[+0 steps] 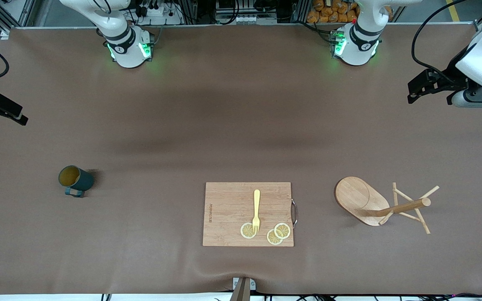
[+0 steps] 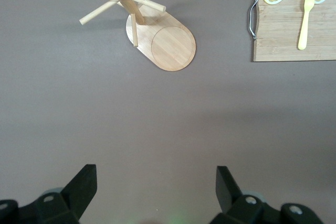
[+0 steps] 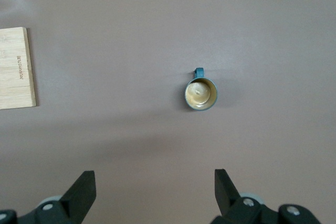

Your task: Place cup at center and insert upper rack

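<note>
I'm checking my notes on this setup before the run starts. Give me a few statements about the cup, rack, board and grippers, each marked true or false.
1. The cup stands upright on the table. True.
2. The upper rack hangs the cup on a peg. False: its pegs are bare, and the cup is toward the right arm's end.
3. A fork lies on the cutting board. True.
4. The left gripper holds the rack. False: it is open, empty, above bare table.
5. The right gripper is open. True.
</note>
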Robot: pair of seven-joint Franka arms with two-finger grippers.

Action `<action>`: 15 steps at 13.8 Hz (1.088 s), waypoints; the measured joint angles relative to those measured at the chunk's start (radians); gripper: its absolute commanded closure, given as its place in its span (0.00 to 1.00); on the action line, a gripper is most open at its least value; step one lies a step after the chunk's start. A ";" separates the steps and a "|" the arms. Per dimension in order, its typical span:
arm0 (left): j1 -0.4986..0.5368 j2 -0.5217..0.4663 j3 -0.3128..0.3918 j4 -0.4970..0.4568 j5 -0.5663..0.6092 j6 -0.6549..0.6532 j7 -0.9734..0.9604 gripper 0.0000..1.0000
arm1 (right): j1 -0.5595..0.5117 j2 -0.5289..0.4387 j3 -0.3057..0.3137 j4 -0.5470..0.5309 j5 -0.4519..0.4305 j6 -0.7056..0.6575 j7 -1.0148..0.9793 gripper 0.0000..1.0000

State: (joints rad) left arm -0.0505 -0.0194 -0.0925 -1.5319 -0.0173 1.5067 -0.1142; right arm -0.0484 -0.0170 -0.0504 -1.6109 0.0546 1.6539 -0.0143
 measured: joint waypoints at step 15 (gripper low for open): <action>0.001 0.104 0.010 0.078 -0.100 0.012 -0.128 0.00 | -0.038 0.083 -0.010 -0.012 -0.004 -0.002 0.000 0.00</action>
State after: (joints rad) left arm -0.0491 0.0844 -0.0824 -1.4534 -0.1177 1.5185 -0.2422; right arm -0.0868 0.0665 -0.0601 -1.6226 0.0504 1.6521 -0.0141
